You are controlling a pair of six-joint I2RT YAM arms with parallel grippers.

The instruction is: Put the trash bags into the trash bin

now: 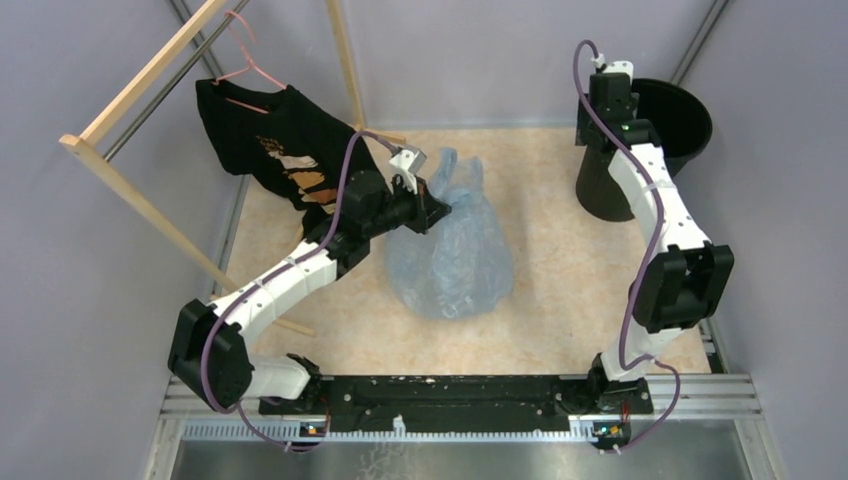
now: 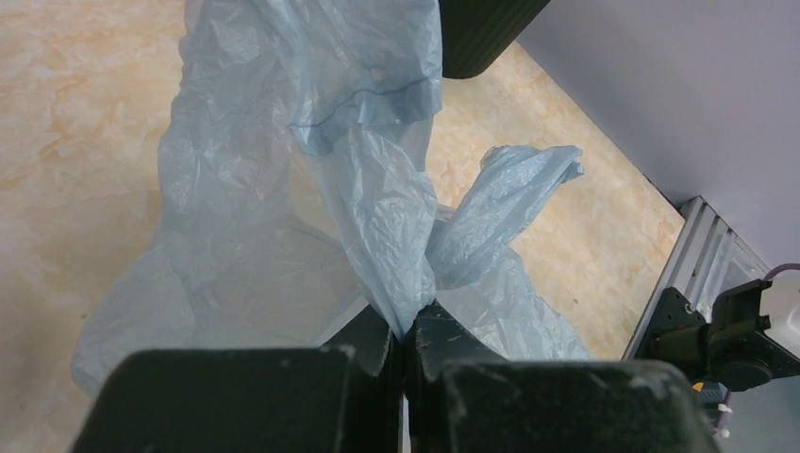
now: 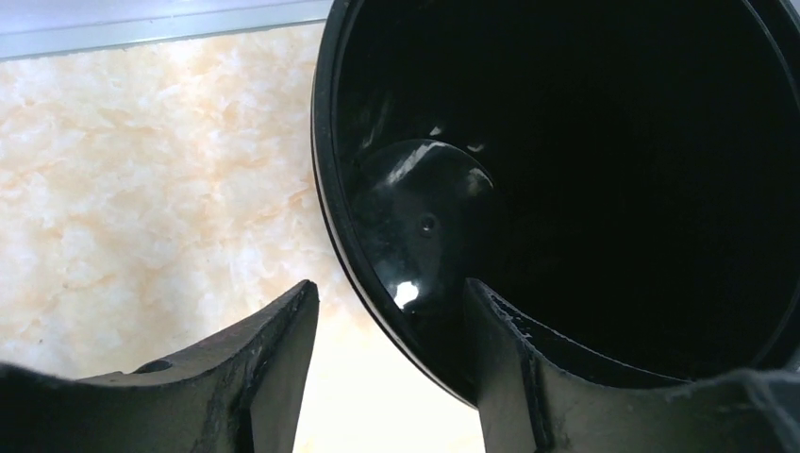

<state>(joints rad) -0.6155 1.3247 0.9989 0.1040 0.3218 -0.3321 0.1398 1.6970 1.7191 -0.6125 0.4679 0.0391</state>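
The pale-blue trash bag [image 1: 455, 260] hangs from my left gripper over the marbled tabletop at mid-table. My left gripper [image 1: 443, 207] is shut on a fold of its upper edge. In the left wrist view the film [image 2: 377, 208] rises out of the closed jaws of that gripper [image 2: 408, 326]. The black trash bin [image 1: 685, 115] stands at the back right, and its ribbed side shows in the left wrist view [image 2: 481, 33]. My right gripper [image 3: 389, 288] is open over the bin's left rim [image 3: 325, 170], one finger outside and one inside, holding nothing.
A black T-shirt [image 1: 275, 150] hangs on a pink hanger from a wooden rack [image 1: 150, 210] at the back left, close behind my left arm. Grey walls enclose the table. A metal rail [image 1: 450, 392] runs along the near edge.
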